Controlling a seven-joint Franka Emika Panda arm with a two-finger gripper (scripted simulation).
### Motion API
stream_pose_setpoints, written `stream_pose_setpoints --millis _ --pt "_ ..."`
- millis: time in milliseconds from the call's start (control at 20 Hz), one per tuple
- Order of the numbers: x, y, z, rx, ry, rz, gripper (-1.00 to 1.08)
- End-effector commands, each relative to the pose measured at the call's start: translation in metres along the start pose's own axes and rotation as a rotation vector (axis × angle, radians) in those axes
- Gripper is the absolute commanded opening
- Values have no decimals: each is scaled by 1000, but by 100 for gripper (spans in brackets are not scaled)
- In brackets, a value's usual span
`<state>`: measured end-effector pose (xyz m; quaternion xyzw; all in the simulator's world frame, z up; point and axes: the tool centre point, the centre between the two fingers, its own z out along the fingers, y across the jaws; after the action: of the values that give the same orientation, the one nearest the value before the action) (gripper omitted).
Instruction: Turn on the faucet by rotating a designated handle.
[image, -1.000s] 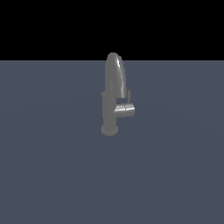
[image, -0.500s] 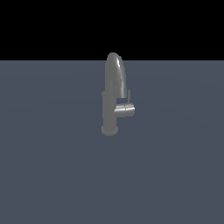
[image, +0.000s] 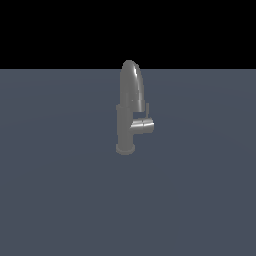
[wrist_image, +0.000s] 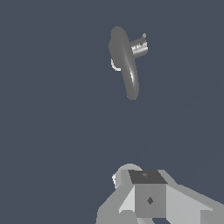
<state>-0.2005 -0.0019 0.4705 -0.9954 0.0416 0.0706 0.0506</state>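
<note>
The faucet is grey brushed metal and stands upright on a round base flange, its arched spout coming toward the camera. The handle is a short horizontal stub on the exterior view's right of the body, with a thin lever pin standing up from it. The wrist view shows the faucet from above, with the handle sticking out sideways. My gripper shows only in the wrist view, well away from the faucet and touching nothing. Its fingers sit together with no gap and hold nothing.
The faucet stands on a flat dark grey-blue surface that fills both views. A black band lies above it in the exterior view. My arm is not in the exterior view.
</note>
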Motion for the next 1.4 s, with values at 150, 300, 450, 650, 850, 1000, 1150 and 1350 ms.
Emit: stream_pose_setpoints --millis 150,300,450,650,850,1000,1150,1350 --pt "30 0 3 64 -78 65 -100" --pt "47 0 6 100 -121 102 -100" --pt "64 1 10 137 -166 138 -100" --pt "86 3 16 188 -225 188 -100" --pt "108 6 24 239 -286 238 -100" --pt "125 9 30 278 -333 277 -100" --pt "141 12 38 318 -380 315 -100" --pt "162 17 50 372 -443 367 -100"
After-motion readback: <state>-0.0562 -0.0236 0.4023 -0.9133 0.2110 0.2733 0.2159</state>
